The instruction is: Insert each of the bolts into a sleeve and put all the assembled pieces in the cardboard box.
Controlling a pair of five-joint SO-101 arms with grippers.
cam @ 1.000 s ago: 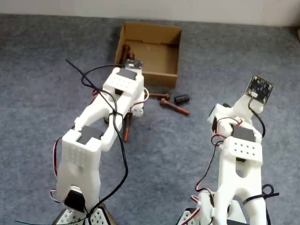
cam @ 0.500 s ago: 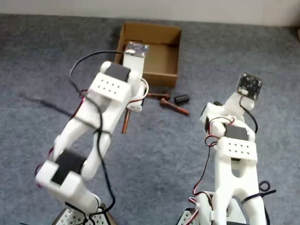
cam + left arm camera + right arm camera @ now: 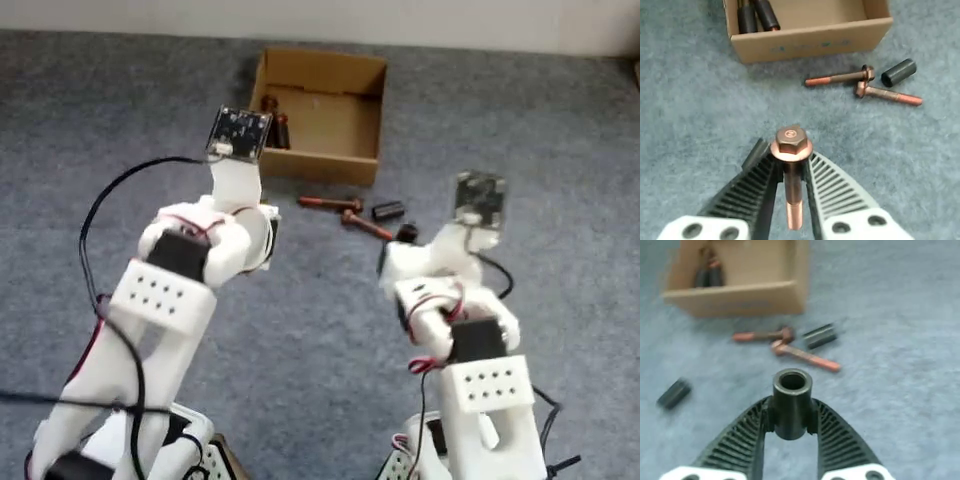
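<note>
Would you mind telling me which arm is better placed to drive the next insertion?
Probably the left: the left hand grips a bolt, while the right hand presents a sleeve with its bore open.

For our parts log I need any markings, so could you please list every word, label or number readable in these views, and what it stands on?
No text can be read here.
On the cardboard box: faint greenish print on its outer front wall, too blurred to read.
On the bolt held in the left gripper: no readable marking on its head.
On the sleeve held in the right gripper: no marking shows.
</note>
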